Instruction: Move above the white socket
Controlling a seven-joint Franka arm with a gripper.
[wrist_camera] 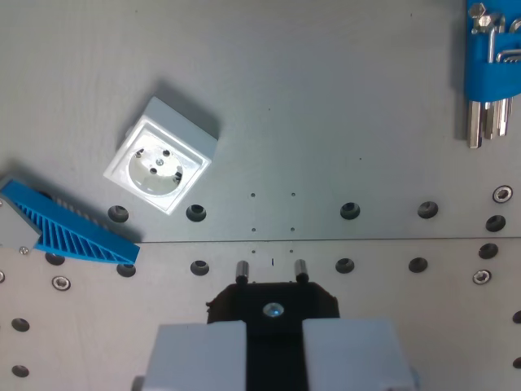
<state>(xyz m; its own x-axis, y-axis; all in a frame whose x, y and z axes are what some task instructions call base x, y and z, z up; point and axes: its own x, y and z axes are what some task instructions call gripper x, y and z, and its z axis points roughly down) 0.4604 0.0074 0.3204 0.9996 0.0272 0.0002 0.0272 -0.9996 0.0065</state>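
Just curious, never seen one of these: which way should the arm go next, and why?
Probably up and toward the wrist view's left: the white socket lies upper left of the gripper, whose black plug points two pins at bare table, not over the socket yet.

Worktop (342,106) matt grey metal, faintly brushed; white socket (161,155) smooth plastic, slight sheen; ribbed wedge (69,230) matt blue plastic; hex keys (487,122) bare shiny metal in blue plastic holder (488,73); plug (273,308) matt black plastic, two polished metal pins.
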